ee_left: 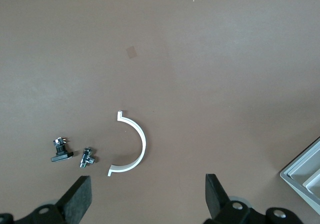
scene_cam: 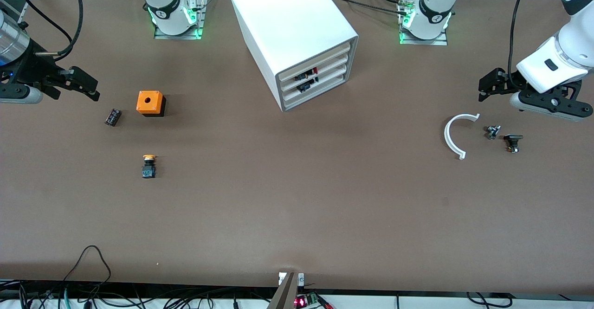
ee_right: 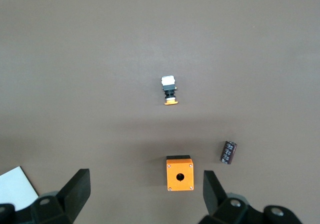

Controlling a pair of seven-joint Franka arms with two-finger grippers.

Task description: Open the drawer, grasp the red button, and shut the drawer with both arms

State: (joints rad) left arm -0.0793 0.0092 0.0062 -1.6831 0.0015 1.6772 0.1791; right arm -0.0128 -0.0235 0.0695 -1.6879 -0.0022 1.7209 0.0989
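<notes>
The white cabinet [scene_cam: 292,21] stands at the middle of the table near the arms' bases, with all four drawers shut. The second drawer [scene_cam: 330,67] shows a bit of red and black [scene_cam: 313,71] at its front, which may be the button. My left gripper [scene_cam: 483,88] is open and empty above the table at the left arm's end, over a white arc [ee_left: 136,144]; its fingers [ee_left: 80,196] frame bare table. My right gripper [scene_cam: 93,88] is open and empty at the right arm's end, over the table by the orange box [ee_right: 179,173].
An orange box with a hole [scene_cam: 150,102], a black cylinder [scene_cam: 112,116] and a yellow-capped button [scene_cam: 148,165] lie toward the right arm's end. A white arc [scene_cam: 455,135], a small metal part [scene_cam: 492,131] and a black part [scene_cam: 512,142] lie toward the left arm's end.
</notes>
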